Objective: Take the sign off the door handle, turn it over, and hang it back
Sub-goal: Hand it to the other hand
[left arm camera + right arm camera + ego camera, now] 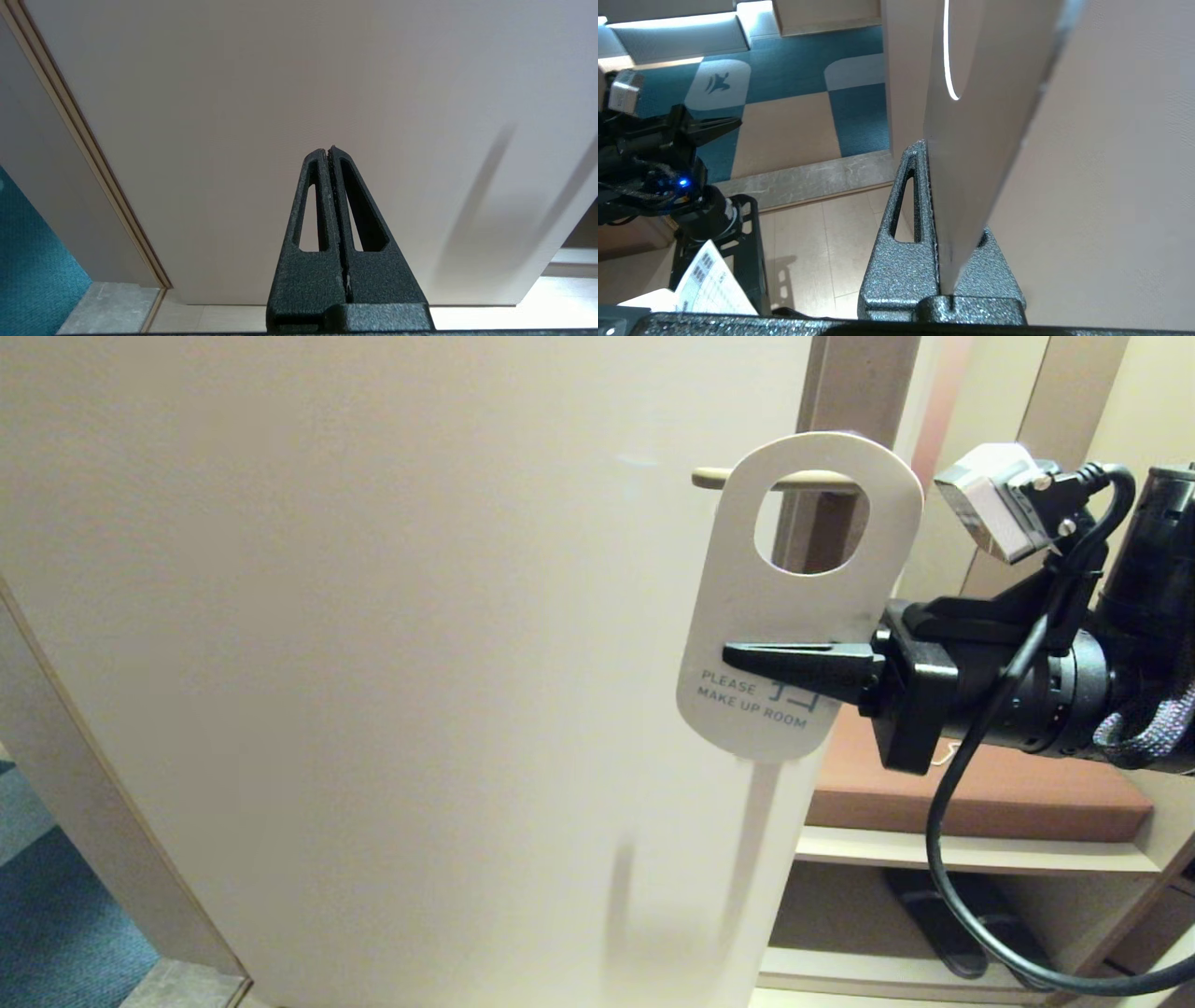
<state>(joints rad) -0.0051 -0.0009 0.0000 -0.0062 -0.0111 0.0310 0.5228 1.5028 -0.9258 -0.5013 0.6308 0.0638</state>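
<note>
The sign [803, 607] shows its white side, printed "PLEASE MAKE UP ROOM", and stands upright in front of the pale door [373, 663]. My right gripper [730, 656] is shut on the sign's lower half, reaching in from the right. The door handle [711, 478] is a slim cream lever. It runs behind the sign's rounded top and shows through the upper part of the hole, its tip sticking out past the sign's left edge. In the right wrist view the sign [980, 116] is clamped edge-on in the right gripper [927, 147]. My left gripper [329, 149] is shut and empty, low before the door.
Right of the door's edge is an open shelf unit with a brown cushion [1008, 793] and dark slippers [943, 915] underneath. Teal carpet [56, 915] and a stone threshold lie at the lower left. A black cable [943, 859] loops below the right arm.
</note>
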